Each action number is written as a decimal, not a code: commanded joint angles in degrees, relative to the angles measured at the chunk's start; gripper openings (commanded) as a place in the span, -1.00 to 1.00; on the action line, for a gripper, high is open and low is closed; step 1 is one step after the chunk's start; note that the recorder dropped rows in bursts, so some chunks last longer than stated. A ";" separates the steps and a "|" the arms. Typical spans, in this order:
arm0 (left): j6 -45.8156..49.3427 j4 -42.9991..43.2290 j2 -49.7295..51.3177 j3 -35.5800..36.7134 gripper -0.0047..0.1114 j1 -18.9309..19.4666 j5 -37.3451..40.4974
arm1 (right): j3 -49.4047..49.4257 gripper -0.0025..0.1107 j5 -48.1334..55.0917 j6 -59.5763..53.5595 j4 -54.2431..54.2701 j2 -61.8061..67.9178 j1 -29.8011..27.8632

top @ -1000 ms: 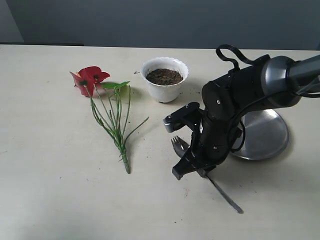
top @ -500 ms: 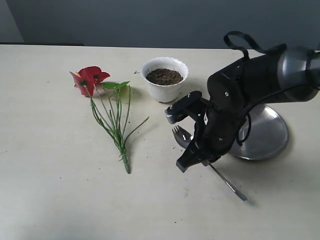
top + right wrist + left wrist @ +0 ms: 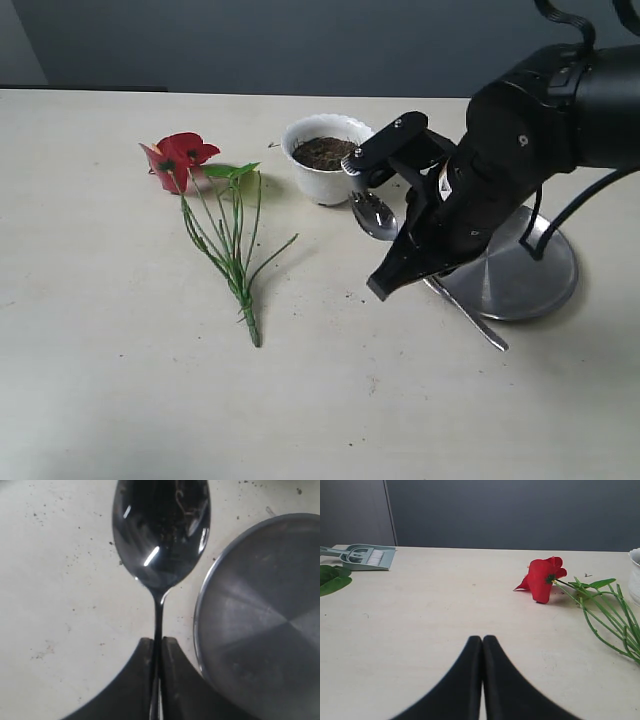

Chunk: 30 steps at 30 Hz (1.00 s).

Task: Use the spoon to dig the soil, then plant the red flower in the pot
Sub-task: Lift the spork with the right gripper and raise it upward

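The right gripper (image 3: 157,641) pinched the thin handle of the spoon (image 3: 160,535) tight. The spoon was up in the air just beside the pot (image 3: 328,185), with its bowl turned toward the pot. The bowl looked clean and shiny, with no dirt in it.

The soil (image 3: 325,153) sat in the pot and looked flat. I think no digging had been done yet. The flower (image 3: 180,155) lay flat near the pot, on the side away from the spoon, and nothing touched it. The left gripper (image 3: 482,639) was squeezed closed with nothing in it, low over the table (image 3: 100,380) and well apart from the pot.

So only the first bit was done: the spoon was in the grip. The digging was left to do, and then the flower had to go into the pot.

The table was pale and smooth, with a few dark crumbs (image 3: 350,297) on it near the pot. A round steel plate (image 3: 535,275) lay near the pot, on the spoon's side. Far from the pot, past the flower, were a grey dustpan (image 3: 365,557) and a green leaf (image 3: 332,580). The wall (image 3: 300,40) behind the pot was dark grey.
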 commanded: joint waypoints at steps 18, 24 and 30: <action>-0.04 0.20 -0.31 0.30 -0.91 -0.11 -0.33 | -2.06 -0.97 -8.99 0.03 -49.10 -0.83 -0.14; -0.04 0.20 -0.31 0.30 -0.91 -0.11 -0.33 | -2.16 -0.97 -10.17 0.03 -54.84 -0.83 -0.14; -0.04 0.20 -0.31 0.30 -0.91 -0.11 -0.33 | -2.16 -0.97 -11.61 0.03 -54.98 -0.88 -0.14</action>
